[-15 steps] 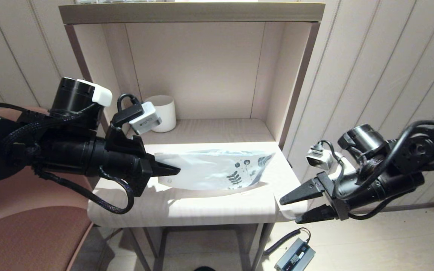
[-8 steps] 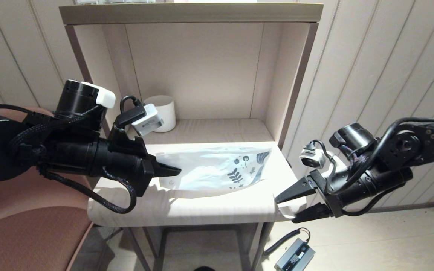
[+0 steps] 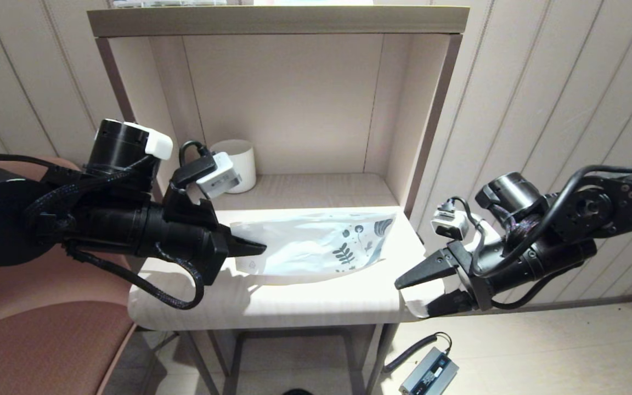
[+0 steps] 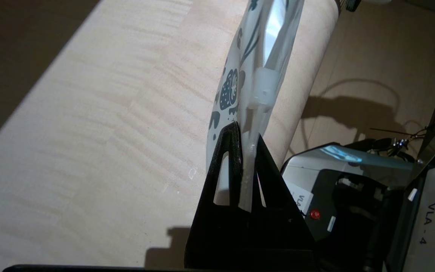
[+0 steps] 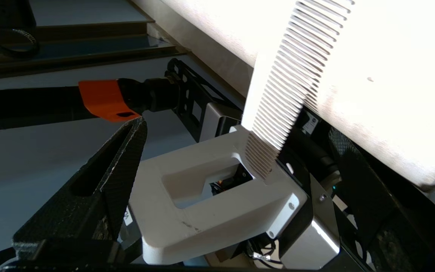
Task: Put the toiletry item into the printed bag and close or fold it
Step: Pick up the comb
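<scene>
The printed bag (image 3: 316, 247) lies across the small table (image 3: 294, 302), leaf print toward the right. My left gripper (image 3: 253, 249) is shut on its left, zip-strip edge; the left wrist view shows the bag (image 4: 240, 75) pinched between my left gripper's (image 4: 246, 138) fingertips, with its clear slider (image 4: 263, 87) just beyond. The white comb (image 5: 281, 87) overhangs the table's front right corner (image 3: 421, 305). My right gripper (image 3: 416, 298) is open, one finger above and one below the comb's overhanging end. In the right wrist view the right gripper (image 5: 236, 132) is not touching the comb.
A white mug (image 3: 237, 164) stands at the back left of the shelf alcove, behind my left wrist. Alcove side walls (image 3: 431, 126) flank the table. A brown chair (image 3: 47, 340) sits at left. A power brick (image 3: 428, 373) lies on the floor under the right arm.
My right gripper has moved left to the table's front right corner, bringing its open fingers around the comb's end. The left gripper has stayed nearly in place with the bag.
</scene>
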